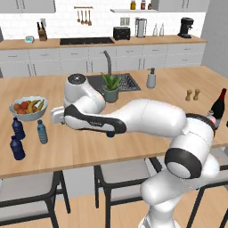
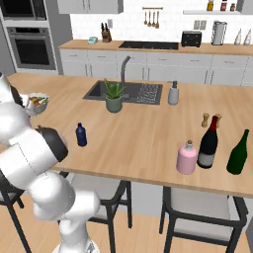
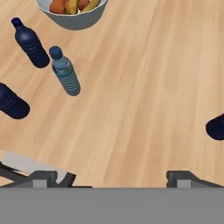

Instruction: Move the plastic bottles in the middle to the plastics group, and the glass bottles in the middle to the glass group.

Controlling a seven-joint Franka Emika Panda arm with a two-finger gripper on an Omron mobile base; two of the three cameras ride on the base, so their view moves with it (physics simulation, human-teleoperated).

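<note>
The dark navy bottle (image 2: 81, 135) stands alone mid-frame in my right base view; the teal bottle (image 1: 42, 132) sits at left beside the plastics group (image 1: 18, 138); my gripper (image 3: 111, 177) hovers spread, empty; I judge a low swing could topple the teal one.

Glossy white rounded arm (image 1: 151, 116) segments, dark bands at joints

The wooden island counter (image 2: 148, 133) carries a fruit bowl (image 1: 28, 107), two navy bottles (image 1: 17, 128) and a teal bottle (image 1: 42, 132) at its left. Another navy bottle (image 2: 81, 135) stands mid-counter. At the right stand a pink bottle (image 2: 187, 157), a dark wine bottle (image 2: 208, 143) and a green bottle (image 2: 238, 152); farther back are a potted plant (image 2: 113, 96) and shakers (image 1: 193, 94).
</note>
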